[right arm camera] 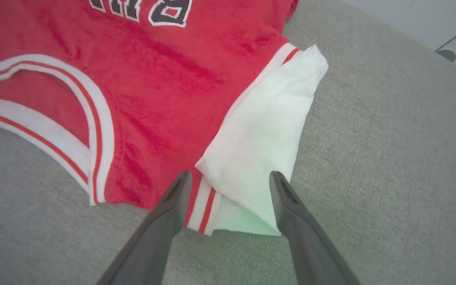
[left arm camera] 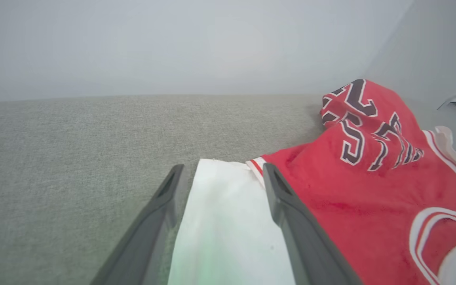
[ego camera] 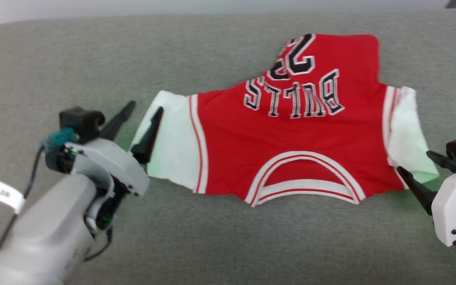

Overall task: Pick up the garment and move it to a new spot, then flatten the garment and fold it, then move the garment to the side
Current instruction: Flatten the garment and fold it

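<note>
Lying spread across the grey woven cushioned surface point(ego camera: 54, 59), the red jersey-style garment with white short sleeves and black "BULLS 23" lettering point(ego camera: 291, 138) has its striped neckline nearest the robot and its lettering upside down in the head view. Its sleeve-to-sleeve line runs left to right, square to the robot. The far hem end looks narrowed and rucked, so flattening seems unfinished.

The left gripper point(ego camera: 146, 107) is spread, its two dark fingers straddling the outer edge of the left white sleeve point(left arm camera: 228, 221). The right gripper point(ego camera: 414, 161) is likewise spread, its fingers bracketing the near corner of the right white sleeve point(right arm camera: 267, 134). Neither pinches cloth. Each arm sits at its own sleeve, about equally close, which suits a two-handed grasp.
</note>
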`<state>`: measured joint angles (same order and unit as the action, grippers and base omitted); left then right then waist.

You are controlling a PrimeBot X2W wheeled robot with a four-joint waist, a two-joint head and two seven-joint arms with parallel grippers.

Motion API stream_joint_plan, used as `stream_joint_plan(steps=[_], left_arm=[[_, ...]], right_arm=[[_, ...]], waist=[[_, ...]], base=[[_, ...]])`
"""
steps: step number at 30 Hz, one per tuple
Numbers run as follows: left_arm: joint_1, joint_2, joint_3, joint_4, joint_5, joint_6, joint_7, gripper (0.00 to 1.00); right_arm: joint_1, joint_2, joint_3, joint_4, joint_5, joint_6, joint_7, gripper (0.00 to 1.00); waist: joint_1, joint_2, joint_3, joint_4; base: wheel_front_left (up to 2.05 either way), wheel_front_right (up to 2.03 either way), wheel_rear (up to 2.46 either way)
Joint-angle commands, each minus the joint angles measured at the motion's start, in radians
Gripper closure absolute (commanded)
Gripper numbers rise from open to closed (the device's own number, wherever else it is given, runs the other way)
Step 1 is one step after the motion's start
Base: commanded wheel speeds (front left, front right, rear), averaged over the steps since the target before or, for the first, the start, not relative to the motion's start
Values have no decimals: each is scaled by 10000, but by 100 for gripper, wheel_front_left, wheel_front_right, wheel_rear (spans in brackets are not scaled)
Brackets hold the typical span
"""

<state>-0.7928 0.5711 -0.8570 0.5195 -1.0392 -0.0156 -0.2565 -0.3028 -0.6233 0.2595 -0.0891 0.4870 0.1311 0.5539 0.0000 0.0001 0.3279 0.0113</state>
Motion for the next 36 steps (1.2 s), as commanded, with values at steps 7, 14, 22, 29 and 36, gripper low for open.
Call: stream_joint_plan(steps=[7,14,22,29,36], left_arm=[[1972,-564,1965,-1723,1765,568,-73,0],[2890,-743,2824,-2307,2391,314,-78,0],[3154,-888,3185,-2431,2540,-58,-76,0],[3423,-904,3445,-2427,2513,-160,-75,0],[3641,-1009,3656,-2558,2550,-204,-75,0]], right_arm=[[-474,-603,716,553,162,-7,107,1],[-554,-825,1013,817,172,-7,73,58],[-722,-658,1039,1039,80,-7,-278,100],[-492,-230,86,1022,295,-7,-624,100],[25,1320,-3134,1399,505,-5,-1257,100]], waist=[[0,-1,126,915],[0,-1,151,914],[0,-1,223,757],[0,-1,186,516],[0,-1,159,295]], base=[[0,0,0],[0,0,0],[0,0,0],[0,0,0],[0,0,0]])
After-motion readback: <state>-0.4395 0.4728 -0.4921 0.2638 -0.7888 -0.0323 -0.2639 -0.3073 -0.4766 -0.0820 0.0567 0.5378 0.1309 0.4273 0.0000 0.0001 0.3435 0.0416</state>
